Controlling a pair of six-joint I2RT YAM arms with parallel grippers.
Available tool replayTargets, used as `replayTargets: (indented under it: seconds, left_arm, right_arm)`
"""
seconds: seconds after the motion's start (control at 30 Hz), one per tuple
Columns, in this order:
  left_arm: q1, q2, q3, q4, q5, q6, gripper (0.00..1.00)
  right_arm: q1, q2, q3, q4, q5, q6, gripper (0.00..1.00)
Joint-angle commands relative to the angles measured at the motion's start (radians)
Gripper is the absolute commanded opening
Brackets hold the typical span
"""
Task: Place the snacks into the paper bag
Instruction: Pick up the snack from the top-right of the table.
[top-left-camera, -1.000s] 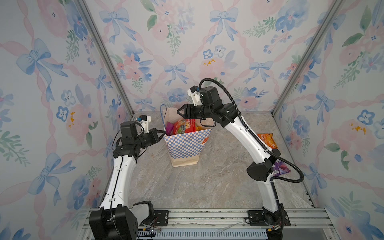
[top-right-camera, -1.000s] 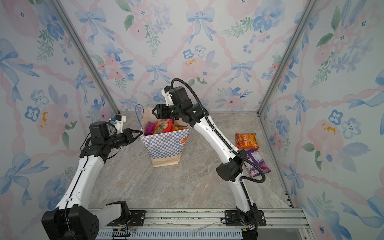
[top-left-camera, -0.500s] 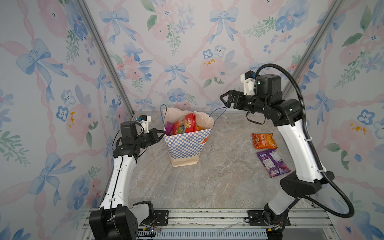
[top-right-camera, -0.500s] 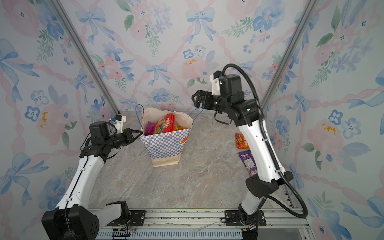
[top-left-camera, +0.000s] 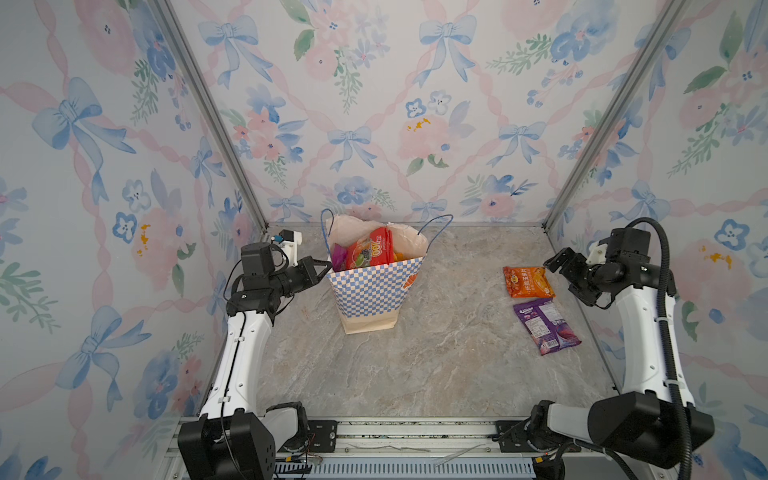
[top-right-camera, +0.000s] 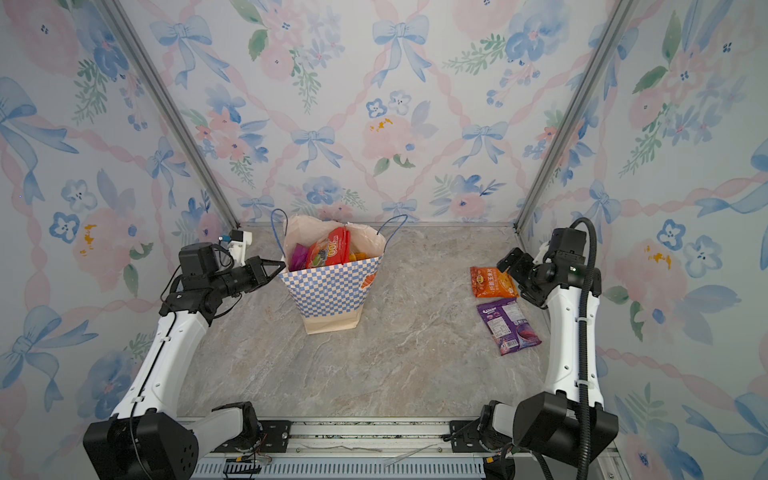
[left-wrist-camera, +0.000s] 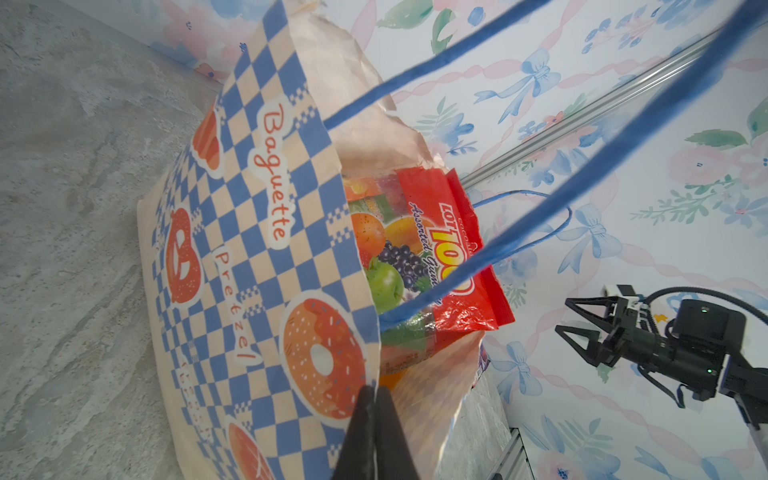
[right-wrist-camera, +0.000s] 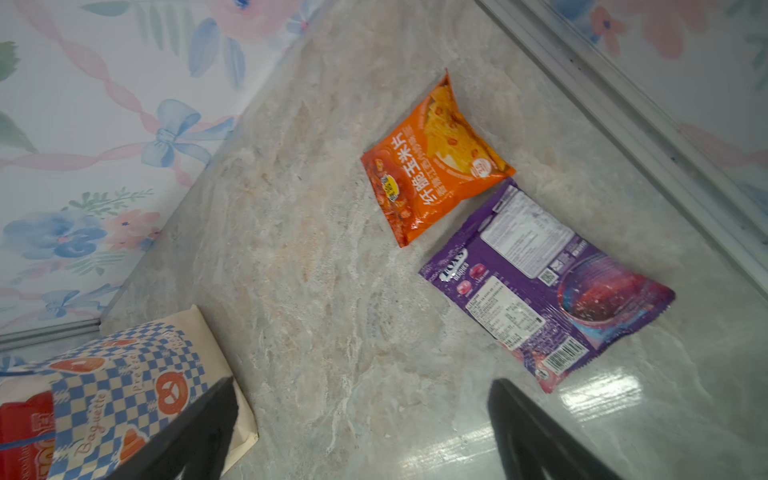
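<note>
The left gripper (left-wrist-camera: 376, 395) has its two black wedge-shaped fingers pressed flat together on the top rim of the paper bag (left-wrist-camera: 249, 249), pinching the thin paper edge just beside a printed doughnut. The bag is a blue-and-cream checkered sack with a plain cream base band and a cream, slightly crumpled inside (its printed words read "Baguette" and "Pretzel"). It stands upright on the marbled, stone-look table (top-left-camera: 415, 365), toward the back and the left arm's side. Its mouth flares wider than its base, and thin blue cord handles (top-left-camera: 435, 227) arch above it. A glossy red fruit-printed pack (top-left-camera: 376, 251) stands on edge inside, its top poking above the rim, with a purple pack (top-left-camera: 338, 257) tucked beside it.

The right gripper (right-wrist-camera: 361, 386) hangs with its dark fingers spread wide and nothing between them, at the right side of the table and well apart from the bag. Near it, two flat, crinkly pouches lie on the table. One is an orange packet (right-wrist-camera: 436, 174) with white characters. The other is a longer purple packet (right-wrist-camera: 540, 282), its label panel and barcode facing up. Their near corners are very close; whether they touch I cannot tell.
</note>
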Motion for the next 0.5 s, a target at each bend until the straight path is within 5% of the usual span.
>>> replayTargets:
  seconds: [0.0,0.47]
  left_arm:
    - [0.009,-0.024,0.011,0.023,0.048,0.029,0.00]
    - [0.015,-0.028,-0.003,0.023,0.023,0.021,0.00]
  right_arm:
    - [-0.075,0.039,-0.076,0.073,-0.081,-0.020,0.97]
    - [-0.137,0.460,0.026,0.209,-0.127,-0.040,0.96]
